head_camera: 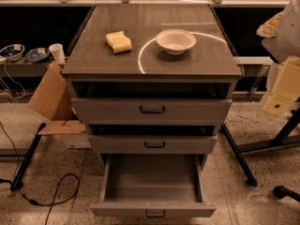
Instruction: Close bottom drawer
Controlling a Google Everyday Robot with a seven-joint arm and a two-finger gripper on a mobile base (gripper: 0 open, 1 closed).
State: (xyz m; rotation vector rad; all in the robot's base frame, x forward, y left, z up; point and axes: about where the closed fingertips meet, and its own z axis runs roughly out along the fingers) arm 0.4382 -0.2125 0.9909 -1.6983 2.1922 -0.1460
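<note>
Bottom drawer (pixel 126 210): nearest the camera, lowest in the bench (pixel 93 60), pulled far out. Flat grey front, small dark bar handle (pixel 155 213), and a deep, bare grey box. Speckled floor on both sides.

End effector (pixel 280 90): pale yellow, blocky, at the right edge and well apart from the drawer. Cannot tell whether it is apart or together. The arm (pixel 291 27) is a white casing above it, cut off by the frame.

Middle drawer (pixel 187 144) and top drawer (pixel 108 110): grey, with a dark gap above each.

Bench top is glossy and carries a yellow sponge (pixel 119 41) and a round white bowl (pixel 176 41).
</note>
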